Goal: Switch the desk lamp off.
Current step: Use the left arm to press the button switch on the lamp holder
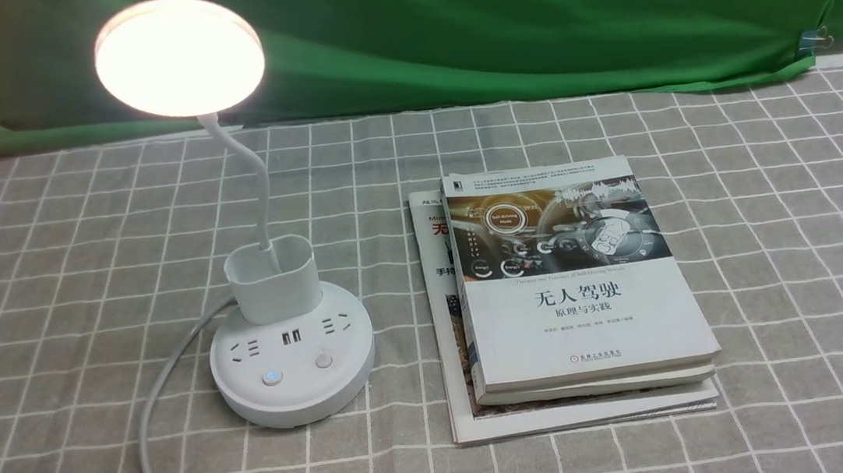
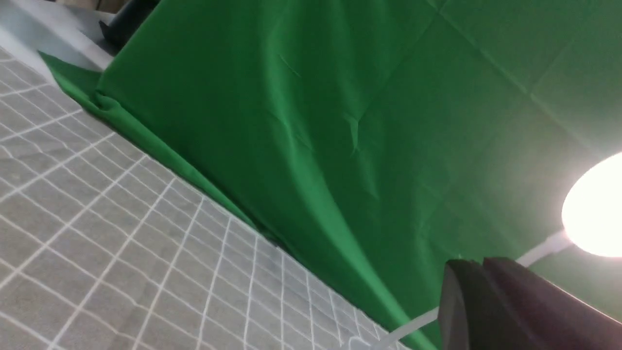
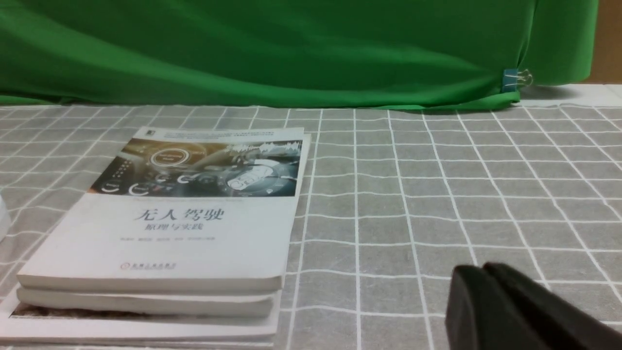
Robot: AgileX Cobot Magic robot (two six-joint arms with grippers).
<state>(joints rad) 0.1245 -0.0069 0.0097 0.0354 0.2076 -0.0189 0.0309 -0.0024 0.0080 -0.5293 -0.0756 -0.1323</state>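
The lit desk lamp (image 1: 295,387) is set toward the bench's (image 1: 415,472) left edge, judged nearer the left jaws (image 2: 481,265); both pairs are closed.

Front view: cable (image 1: 149,445) cut off by near edge; fine print on top book (image 1: 583,282) too small to read; lower books mostly hidden under it. Left wrist: lamp head (image 2: 595,209) cropped, neck (image 2: 418,323) partly behind pincer (image 2: 478,265). Right wrist: pincer (image 3: 478,270) blurred, cropped.
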